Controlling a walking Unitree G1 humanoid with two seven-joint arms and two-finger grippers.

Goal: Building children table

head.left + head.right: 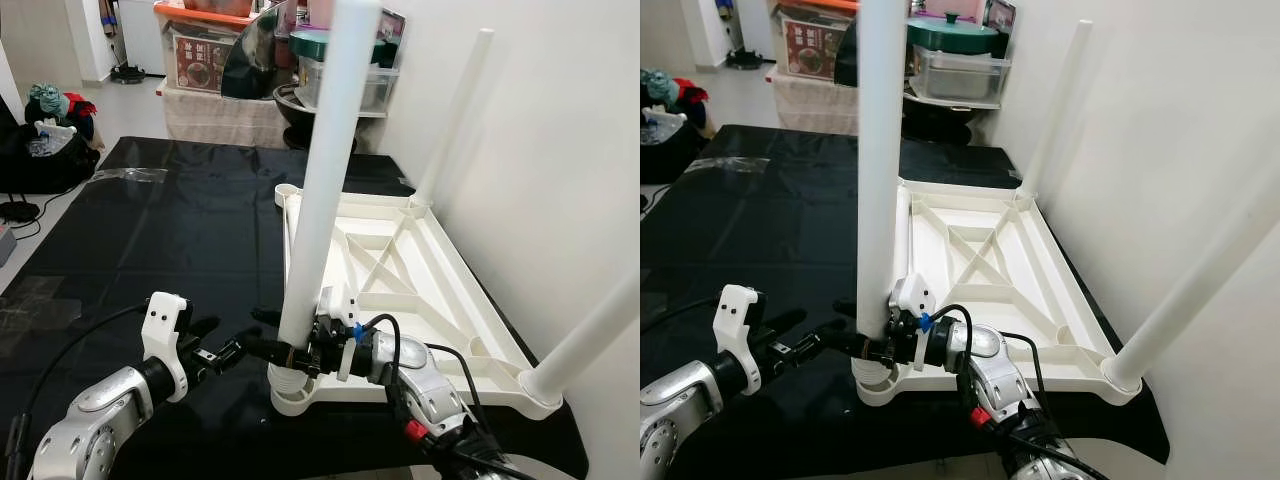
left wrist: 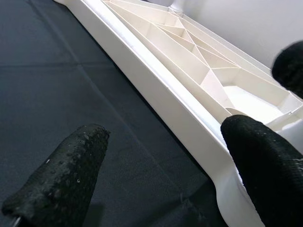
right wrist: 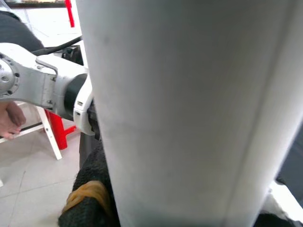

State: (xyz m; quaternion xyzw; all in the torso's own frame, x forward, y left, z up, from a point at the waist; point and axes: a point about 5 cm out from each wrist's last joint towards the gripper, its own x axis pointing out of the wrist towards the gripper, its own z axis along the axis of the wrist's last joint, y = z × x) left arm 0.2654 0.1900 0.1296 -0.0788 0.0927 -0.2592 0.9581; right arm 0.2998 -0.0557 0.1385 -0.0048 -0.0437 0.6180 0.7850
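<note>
The right gripper (image 1: 288,350) squeezes its two black fingers around the bottom of a tall white round plastic leg (image 1: 322,180). That leg stands up in the near left corner socket of the white plastic tabletop (image 1: 440,300), which lies upside down with its crossed ribs facing up. The left gripper (image 1: 232,352) sits just beside that same corner, low over the black-covered table, with its fingers spread apart and nothing between them. Two more white legs (image 1: 455,115) stand in other corners, next to the white wall (image 1: 560,150). Boxes and a pot lid (image 1: 952,32) sit far behind.
</note>
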